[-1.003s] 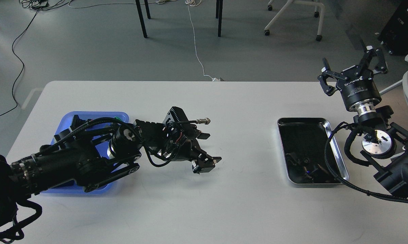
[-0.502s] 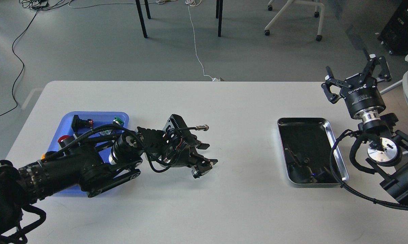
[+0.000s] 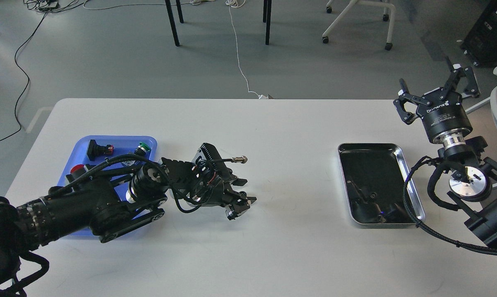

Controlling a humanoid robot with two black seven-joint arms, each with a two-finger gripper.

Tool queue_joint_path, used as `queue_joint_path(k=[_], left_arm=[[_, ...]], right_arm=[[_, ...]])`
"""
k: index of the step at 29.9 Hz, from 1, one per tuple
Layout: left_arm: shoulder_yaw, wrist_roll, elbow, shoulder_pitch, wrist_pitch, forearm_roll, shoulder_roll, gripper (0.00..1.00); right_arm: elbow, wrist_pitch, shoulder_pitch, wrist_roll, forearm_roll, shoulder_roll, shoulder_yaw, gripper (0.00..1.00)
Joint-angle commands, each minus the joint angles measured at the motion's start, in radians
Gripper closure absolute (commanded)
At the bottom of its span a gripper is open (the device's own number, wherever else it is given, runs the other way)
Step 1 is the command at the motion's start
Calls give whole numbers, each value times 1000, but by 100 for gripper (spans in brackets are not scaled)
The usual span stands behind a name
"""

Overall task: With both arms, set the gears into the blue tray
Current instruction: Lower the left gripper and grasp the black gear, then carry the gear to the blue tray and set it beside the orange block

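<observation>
My left gripper [image 3: 241, 196] hovers low over the table's middle, a little right of the blue tray [image 3: 112, 142]. Its fingers are half open with nothing visible between them. My left arm lies across the blue tray and hides much of its inside. My right gripper [image 3: 434, 94] is raised at the far right beyond the table's back edge, fingers spread wide and nothing between them. The steel tray looks empty, with only dim reflections in it.
A shiny steel tray [image 3: 402, 165] with a dark inside sits right of centre. In the blue tray lie a black push-button with a red tip [image 3: 98, 149], a green-capped one [image 3: 143, 147] and a red one [image 3: 78, 169]. A cable connector [image 3: 240, 159] juts from my left wrist.
My left gripper has drawn back leftward and lower while its fingers narrowed, uncovering more of the blue tray. My right gripper has shifted slightly right and toward the front, still open.
</observation>
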Motion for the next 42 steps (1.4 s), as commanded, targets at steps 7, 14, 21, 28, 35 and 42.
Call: queue_joint_path(k=[7, 14, 21, 28, 35, 42], left_arm=[[-1, 2, 4, 15, 11, 0, 3, 49], [-1, 0, 7, 14, 12, 0, 4, 56], [0, -2, 7, 15, 12, 0, 4, 76], [-1, 0, 20, 15, 11, 0, 4, 86], [-23, -2, 0, 3, 12, 0, 26, 87], [-69, -2, -153, -92, 12, -64, 213, 87]], right_arm=[[-1, 0, 14, 0, -3, 0, -3, 1], [-2, 0, 16, 0, -3, 0, -3, 1], [-2, 0, 16, 0, -3, 0, -3, 1], [-4, 0, 17, 0, -3, -8, -3, 1], [-3, 0, 20, 0, -3, -8, -3, 1], [-2, 0, 26, 0, -3, -49, -1, 1]])
